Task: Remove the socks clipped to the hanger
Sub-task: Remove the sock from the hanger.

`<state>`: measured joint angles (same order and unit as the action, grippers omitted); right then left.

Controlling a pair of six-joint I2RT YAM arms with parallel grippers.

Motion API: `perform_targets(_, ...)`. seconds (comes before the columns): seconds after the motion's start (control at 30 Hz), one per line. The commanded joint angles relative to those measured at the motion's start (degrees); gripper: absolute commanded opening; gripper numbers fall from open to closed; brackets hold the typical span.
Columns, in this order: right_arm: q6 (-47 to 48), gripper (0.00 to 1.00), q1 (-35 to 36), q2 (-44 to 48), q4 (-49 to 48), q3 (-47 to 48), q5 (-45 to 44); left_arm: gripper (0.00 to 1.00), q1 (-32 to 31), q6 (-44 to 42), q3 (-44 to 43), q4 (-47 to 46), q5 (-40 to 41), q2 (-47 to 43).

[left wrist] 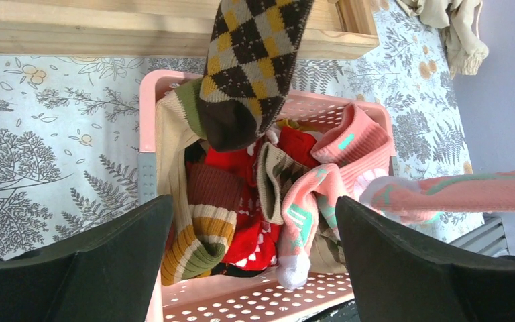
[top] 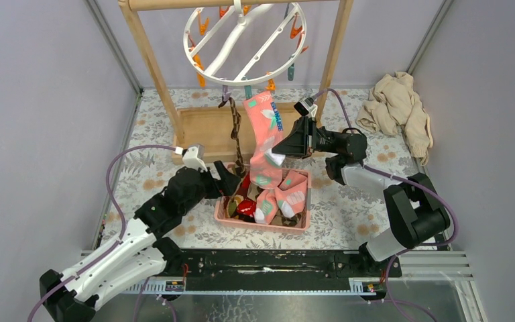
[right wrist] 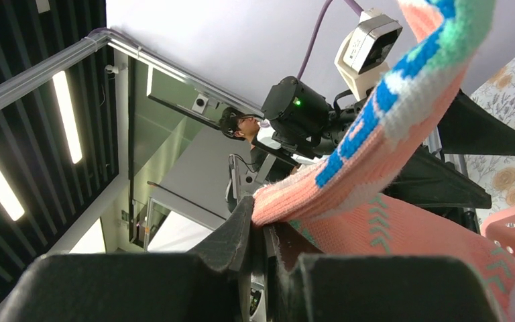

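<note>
Two socks are clipped on the hanger (top: 230, 41), which hangs above and behind the pink basket (top: 258, 226). The pink sock (top: 265, 124) drops from a teal clip (top: 247, 89) on the ring's lower rim, and its lower end reaches over the basket. Beside it, the argyle sock (top: 236, 137) hangs with its toe down at the basket's far rim. More socks (top: 268, 201), red, striped and pink, lie piled inside the basket. The right pincer (top: 276, 158) is clenched on the pink sock just above the basket's far edge. The left pincer (left wrist: 253, 201) is released, its fingers spread wide above the basket's left side. A wooden rack (top: 153, 64) stands behind the basket, and a beige cloth heap (top: 399, 107) lies well off to the basket's far right on the patterned surface (top: 349, 208).
</note>
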<state>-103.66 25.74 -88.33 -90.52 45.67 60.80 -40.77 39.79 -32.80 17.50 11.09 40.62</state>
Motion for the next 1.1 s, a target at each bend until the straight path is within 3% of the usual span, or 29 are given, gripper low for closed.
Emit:
perform_targets(0.0, -1.7, 0.12, 0.2, 2.7, -7.1, -0.1, 1.5, 0.99, -0.2, -1.6, -1.8, -5.0, -2.1, -1.7)
perform_targets(0.3, -2.6, 0.11, 0.2, 3.2, -7.1, -1.3, 1.8, 0.99, -0.2, -3.1, -2.7, -11.1, -7.6, -2.3)
perform_targets(0.53, -2.8, 0.11, 0.2, 2.4, -7.2, -0.9, 0.6, 0.99, -1.8, -2.4, 0.2, -21.7, -14.6, -0.4)
perform_targets(0.8, -3.1, 0.11, 2.0, 0.8, -7.1, 1.3, -1.3, 0.99, -9.0, -6.2, 0.1, -30.2, -12.5, 4.7)
perform_targets(1.07, -1.7, 0.10, 4.4, -0.3, -5.8, 1.8, -4.4, 0.99, -11.9, -9.0, -1.7, -30.7, -8.8, 6.9)
